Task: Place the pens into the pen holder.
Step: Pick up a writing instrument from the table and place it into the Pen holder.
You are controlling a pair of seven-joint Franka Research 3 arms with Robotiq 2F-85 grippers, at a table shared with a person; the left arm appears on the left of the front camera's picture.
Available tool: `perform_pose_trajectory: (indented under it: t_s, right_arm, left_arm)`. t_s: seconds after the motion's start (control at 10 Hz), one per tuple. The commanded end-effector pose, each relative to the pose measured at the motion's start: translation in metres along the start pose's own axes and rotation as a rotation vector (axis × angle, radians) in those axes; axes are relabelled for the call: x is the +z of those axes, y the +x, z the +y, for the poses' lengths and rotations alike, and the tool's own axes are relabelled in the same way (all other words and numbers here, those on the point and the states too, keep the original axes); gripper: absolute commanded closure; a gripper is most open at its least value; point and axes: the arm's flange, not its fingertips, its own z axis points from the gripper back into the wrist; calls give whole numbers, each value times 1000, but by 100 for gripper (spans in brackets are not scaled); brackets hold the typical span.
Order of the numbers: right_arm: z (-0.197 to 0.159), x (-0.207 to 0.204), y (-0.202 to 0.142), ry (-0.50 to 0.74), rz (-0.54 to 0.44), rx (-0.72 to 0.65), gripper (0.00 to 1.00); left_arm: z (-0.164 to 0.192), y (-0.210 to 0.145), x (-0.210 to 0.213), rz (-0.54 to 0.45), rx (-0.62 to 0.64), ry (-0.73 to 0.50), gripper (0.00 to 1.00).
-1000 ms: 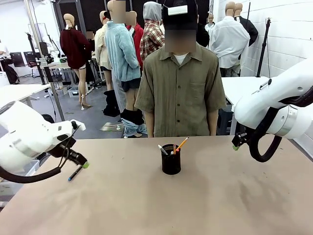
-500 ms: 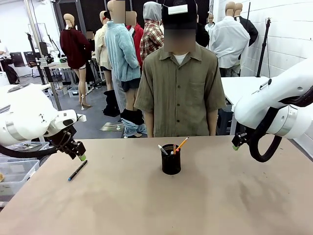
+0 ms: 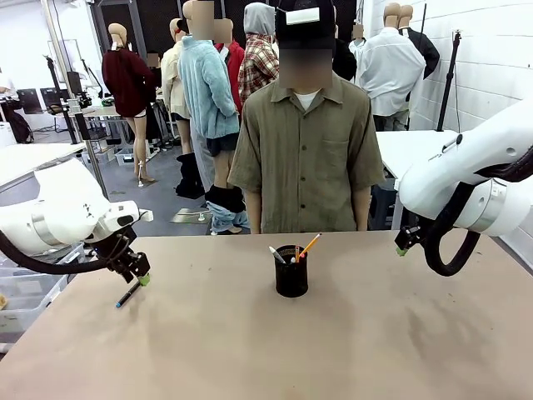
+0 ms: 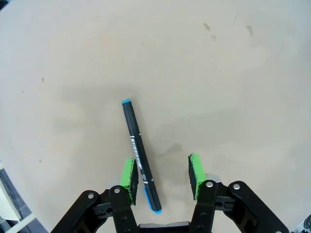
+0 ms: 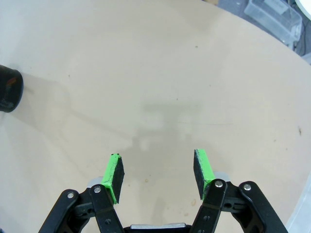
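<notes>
Hovering left gripper [image 4: 161, 170] over black pen [image 4: 139, 150], jaws spread, nothing held. Pen flat on table [image 3: 250, 350], left side, well apart from holder [image 3: 291, 272] at centre; pencil [image 3: 309, 245] and white pen [image 3: 276, 254] stand in it. You: shift sideways so pen sits mid-gap, not beside one pad, then descend, close. Right gripper [image 5: 158, 172] released, idle far right.

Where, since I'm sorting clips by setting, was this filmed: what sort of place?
Probably a robotics lab or workshop: white robot arms, left and right, reach over a plain tan table, a white block wall stands at the side, and clear plastic storage bins sit beside the table.
</notes>
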Motion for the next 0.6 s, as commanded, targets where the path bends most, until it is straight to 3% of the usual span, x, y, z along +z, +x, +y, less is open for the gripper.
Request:
perform_pose_trajectory:
  t_s: [0.0, 0.4, 0.5]
  right_arm:
    - [-2, -1, -3, 18, -12, 3, 27]
    - [-2, -1, -3, 18, -12, 3, 27]
    - [-2, -1, -3, 18, -12, 3, 27]
  left_arm:
    - [14, 8, -9, 13, -3, -36, 44]
    - [20, 9, -23, 76, 5, -25, 44]
    - [19, 8, -23, 80, -11, -22, 60]
